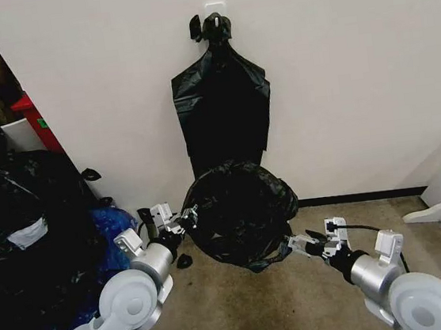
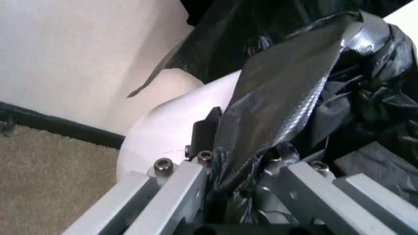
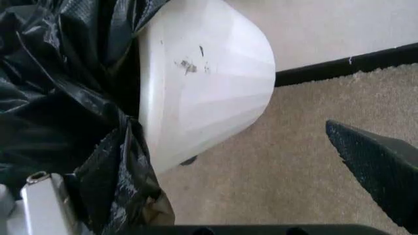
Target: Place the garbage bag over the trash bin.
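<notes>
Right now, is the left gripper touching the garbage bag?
Touching. The left wrist view shows the garbage bag pinched in the left gripper, draped over the trash bin.

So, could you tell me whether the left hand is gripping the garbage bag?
Yes, black film of the garbage bag is pinched in the left hand.
</notes>
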Controlling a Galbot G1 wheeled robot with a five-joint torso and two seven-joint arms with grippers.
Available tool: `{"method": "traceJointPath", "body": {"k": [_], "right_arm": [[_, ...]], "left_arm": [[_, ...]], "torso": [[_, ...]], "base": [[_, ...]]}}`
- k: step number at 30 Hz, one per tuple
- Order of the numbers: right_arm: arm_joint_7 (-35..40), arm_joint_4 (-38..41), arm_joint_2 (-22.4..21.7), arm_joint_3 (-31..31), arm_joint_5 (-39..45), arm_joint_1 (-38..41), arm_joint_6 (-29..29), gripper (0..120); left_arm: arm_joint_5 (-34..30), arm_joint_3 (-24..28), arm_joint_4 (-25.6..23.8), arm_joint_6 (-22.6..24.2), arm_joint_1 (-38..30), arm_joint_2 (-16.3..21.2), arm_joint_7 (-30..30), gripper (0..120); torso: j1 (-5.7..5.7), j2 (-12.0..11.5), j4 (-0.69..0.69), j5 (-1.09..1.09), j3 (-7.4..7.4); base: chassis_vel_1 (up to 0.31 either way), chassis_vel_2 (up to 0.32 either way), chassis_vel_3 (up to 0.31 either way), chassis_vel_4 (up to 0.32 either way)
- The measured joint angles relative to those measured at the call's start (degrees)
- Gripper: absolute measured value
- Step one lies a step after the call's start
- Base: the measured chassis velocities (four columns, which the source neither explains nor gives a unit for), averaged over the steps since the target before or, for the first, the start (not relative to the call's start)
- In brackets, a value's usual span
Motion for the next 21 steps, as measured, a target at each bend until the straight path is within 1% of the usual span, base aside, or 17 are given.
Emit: {"method": "traceJointPath", "body": {"k": [3, 6, 7, 8, 9, 14, 21], "right_arm": [[0.3, 2.3, 0.0, 0.7, -0.2, -1.5, 0.2, 100], [2.4, 5.2, 0.1, 0.5, 0.6, -1.6, 0.1, 100], [2.4, 5.2, 0.1, 0.5, 0.6, -1.6, 0.1, 100], [2.8, 5.7, 0.1, 0.3, 0.8, -1.5, 0.1, 100], [4.0, 7.1, 0.1, -0.3, 1.5, -0.8, 0.0, 100], [8.5, 11.6, -0.1, -1.8, 5.4, 1.2, -0.7, 100], [11.5, 12.7, -1.2, -0.5, 8.3, 0.5, -1.3, 100]], "left_arm": [[1.8, 0.1, 1.2, -0.1, 0.4, 0.0, 0.5, 2], [5.6, 1.0, 2.1, -0.3, 0.8, -0.2, 1.3, 2], [5.6, 1.0, 2.1, -0.3, 0.8, -0.2, 1.3, 2], [6.8, 1.2, 2.3, -0.3, 0.9, -0.2, 1.6, 2], [9.6, 1.8, 2.7, -0.4, 1.1, -0.3, 2.4, 2], [14.4, 2.5, 3.1, -0.4, 1.9, -0.5, 3.4, 1], [14.8, 1.3, 3.4, -0.4, 2.5, -0.5, 3.6, 1]], "torso": [[0.00, 0.0, -0.01, -0.02, 0.00], [0.00, 0.0, 0.01, -0.01, 0.00], [0.00, 0.0, 0.01, -0.01, 0.00], [0.00, 0.0, 0.01, -0.02, 0.00], [0.00, 0.0, 0.00, 0.00, 0.00], [0.00, 0.0, 0.01, -0.01, 0.00], [0.00, 0.0, 0.01, 0.00, 0.00]], "base": [[0.000, 0.000, 0.000, 0.000], [0.000, 0.000, 0.000, 0.000], [0.000, 0.000, 0.000, 0.000], [0.000, 0.000, 0.000, 0.000], [0.000, 0.000, 0.000, 0.000], [0.000, 0.000, 0.000, 0.000], [0.000, 0.000, 0.000, 0.000]]}}
